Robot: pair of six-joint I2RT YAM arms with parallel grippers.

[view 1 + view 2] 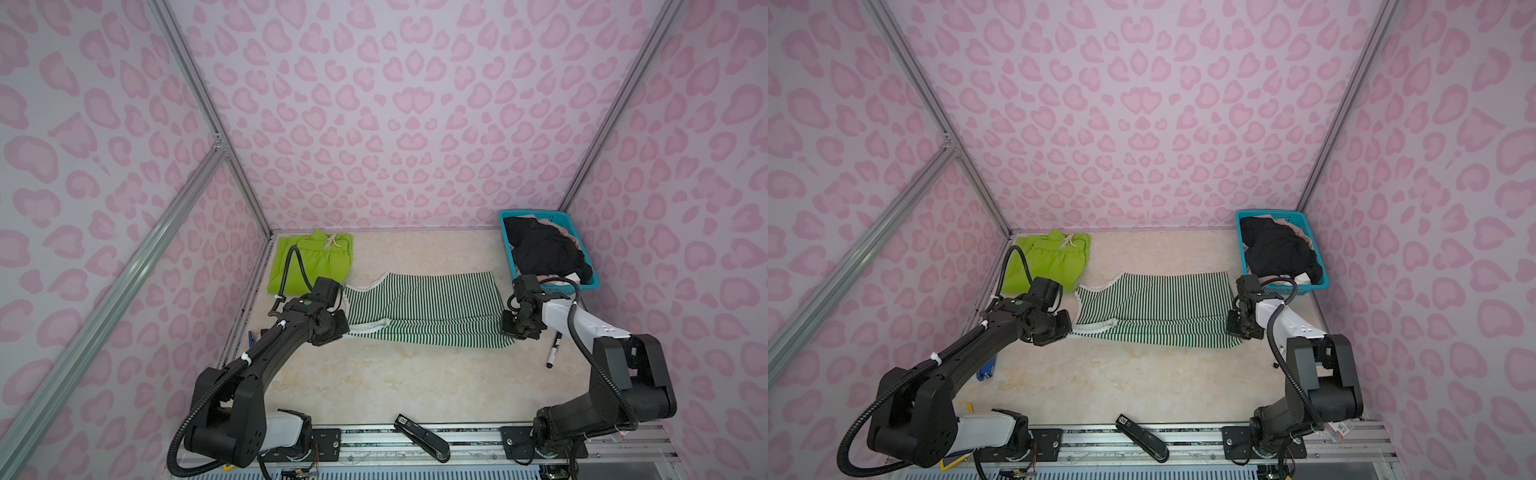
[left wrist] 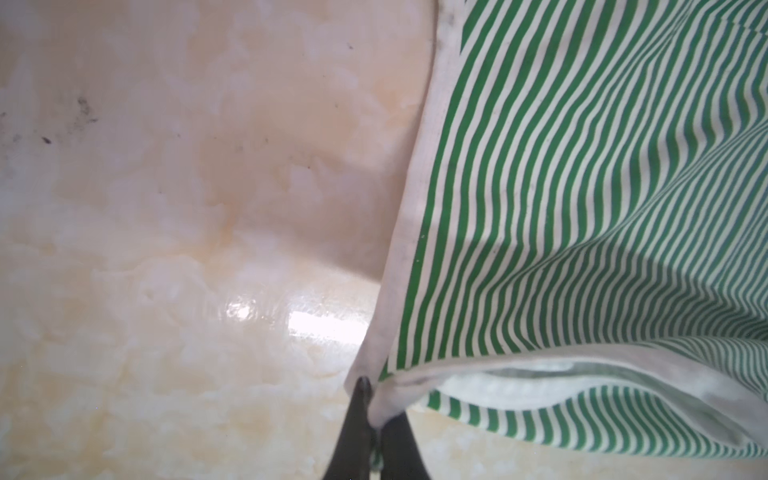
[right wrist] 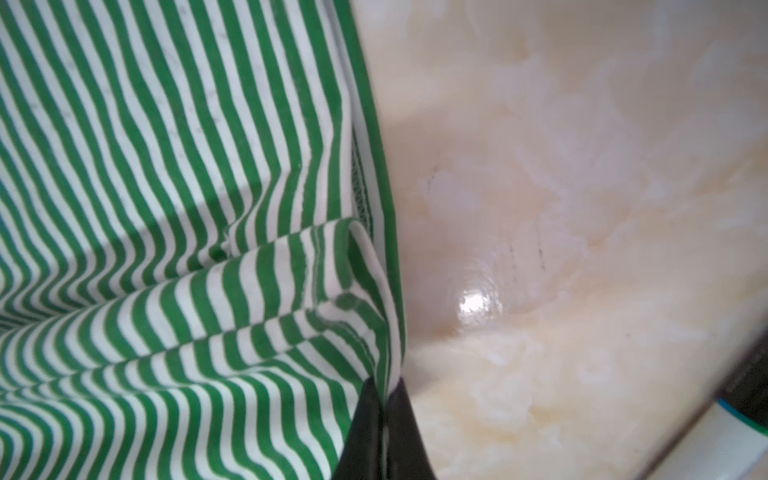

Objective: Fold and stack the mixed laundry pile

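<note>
The green-and-white striped top (image 1: pixel 419 307) (image 1: pixel 1154 309) lies spread across the middle of the table in both top views. My left gripper (image 2: pixel 376 405) is shut on its white-trimmed shoulder end (image 2: pixel 582 208). At the other end, my right gripper (image 3: pixel 384 392) is shut on the hem corner of the striped top (image 3: pixel 166 208). The near edge of the cloth is raised between the two grippers (image 1: pixel 332 328) (image 1: pixel 513 326). Lime-green shorts (image 1: pixel 309 259) (image 1: pixel 1046 257) lie folded at the back left. Black and beige-pink clothes (image 1: pixel 540 249) (image 1: pixel 1277 249) fill the basket.
A teal lattice basket (image 1: pixel 588 272) (image 1: pixel 1318 274) stands at the back right. A black marker (image 1: pixel 555 351) lies by the right arm. A black stapler (image 1: pixel 422 436) (image 1: pixel 1142 436) rests on the front rail. A blue tool (image 1: pixel 986 368) sits near the left edge.
</note>
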